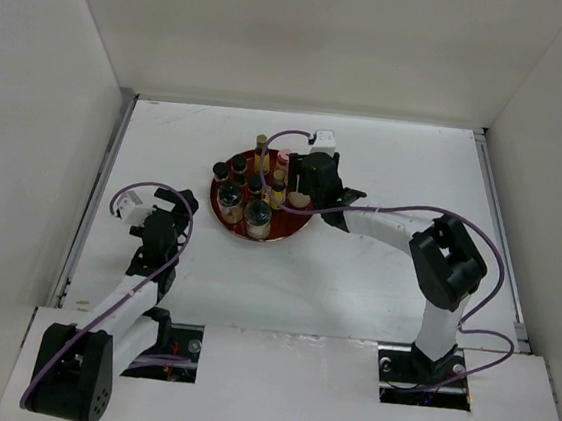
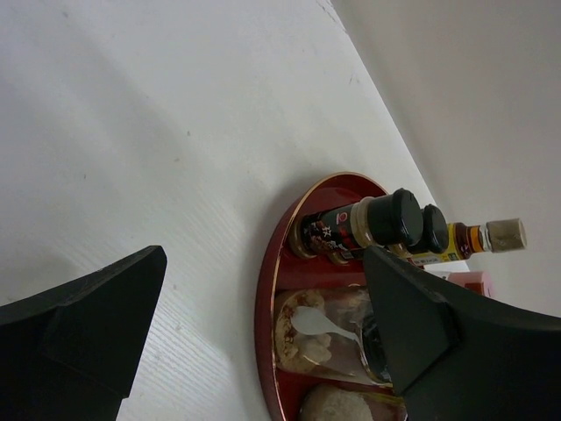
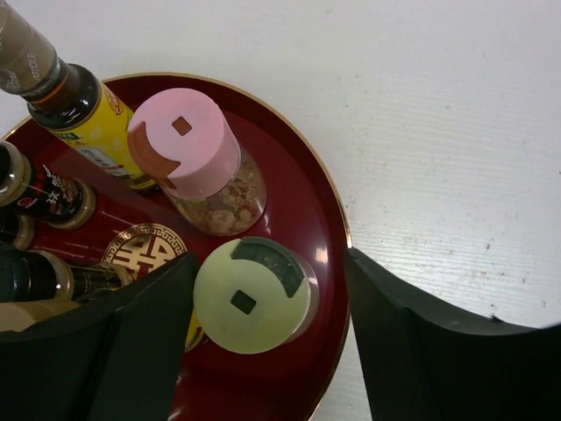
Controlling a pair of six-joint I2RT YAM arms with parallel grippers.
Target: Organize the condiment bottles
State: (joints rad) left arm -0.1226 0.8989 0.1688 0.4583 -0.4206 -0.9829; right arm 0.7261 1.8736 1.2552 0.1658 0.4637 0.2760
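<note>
The condiment bottles (image 1: 251,192) stand packed on a round red tray (image 1: 295,229) at mid-table. My right gripper (image 1: 308,185) is open over the tray's right side. In the right wrist view its jaws (image 3: 270,282) straddle an upright cream-capped jar (image 3: 251,296), with a gap on the right. A pink-capped jar (image 3: 195,156), an amber yellow-labelled bottle (image 3: 77,107) and dark bottles (image 3: 37,198) stand behind it. My left gripper (image 1: 169,202) is open and empty above the table, left of the tray. It faces black-capped dark bottles (image 2: 377,223) and clear jars (image 2: 323,326).
The tray's gold emblem (image 3: 144,251) shows between the bottles. White walls enclose the table on the left, back and right. The tray rim (image 2: 266,294) lies just ahead of my left fingers. The right arm's cable arcs over the tray's near right side.
</note>
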